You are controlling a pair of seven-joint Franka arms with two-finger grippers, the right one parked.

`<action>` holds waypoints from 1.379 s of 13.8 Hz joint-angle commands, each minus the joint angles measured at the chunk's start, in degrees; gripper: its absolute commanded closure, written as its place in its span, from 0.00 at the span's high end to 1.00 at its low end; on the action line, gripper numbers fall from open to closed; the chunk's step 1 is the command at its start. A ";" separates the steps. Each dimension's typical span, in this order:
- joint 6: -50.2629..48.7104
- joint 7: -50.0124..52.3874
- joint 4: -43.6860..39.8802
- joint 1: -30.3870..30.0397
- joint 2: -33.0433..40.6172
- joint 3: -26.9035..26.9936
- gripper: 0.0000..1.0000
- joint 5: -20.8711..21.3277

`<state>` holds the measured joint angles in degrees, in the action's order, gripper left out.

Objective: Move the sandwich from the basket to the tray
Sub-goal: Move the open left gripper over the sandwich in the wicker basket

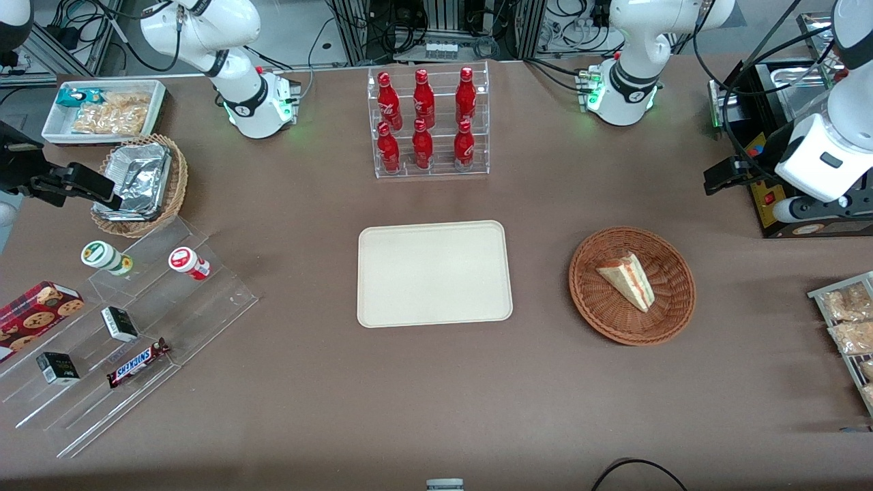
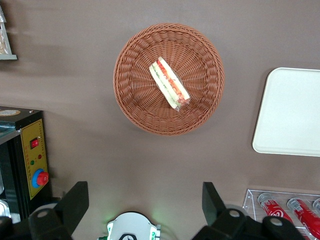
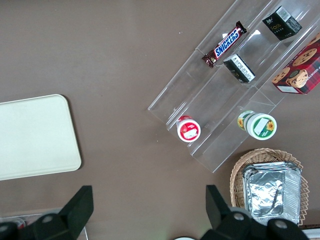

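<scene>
The sandwich (image 1: 627, 280), a pale bread wedge with red and green filling, lies in the round reddish-brown basket (image 1: 600, 320) toward the working arm's end of the table. The cream tray (image 1: 434, 273) lies flat beside the basket at the table's middle, with nothing on it. My gripper (image 1: 716, 181) hangs open and holds nothing, high above the table and farther from the front camera than the basket. The left wrist view looks down on the sandwich (image 2: 170, 83), the basket (image 2: 135, 65) and a tray (image 2: 292, 112) corner, with my gripper (image 2: 145, 200) apart from all three.
A clear rack of red bottles (image 1: 426, 123) stands farther from the front camera than the tray. A black control box (image 1: 771, 204) sits beside my gripper. Snack packets (image 1: 849, 320) lie at the working arm's end. Acrylic steps with snacks (image 1: 116, 327) and a foil-filled wicker basket (image 1: 140, 184) are at the parked arm's end.
</scene>
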<state>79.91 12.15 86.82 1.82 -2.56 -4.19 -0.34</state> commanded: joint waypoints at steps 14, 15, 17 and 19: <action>24.81 -0.54 18.97 2.23 -6.93 -0.38 1.00 0.51; 28.60 -0.46 21.34 2.31 -7.11 -0.46 1.00 0.51; 34.58 0.50 24.96 2.31 -7.29 -0.46 1.00 0.51; 44.05 6.97 31.18 2.31 -6.85 -0.46 1.00 0.42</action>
<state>117.01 14.11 112.33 3.85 -11.09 -4.72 -0.29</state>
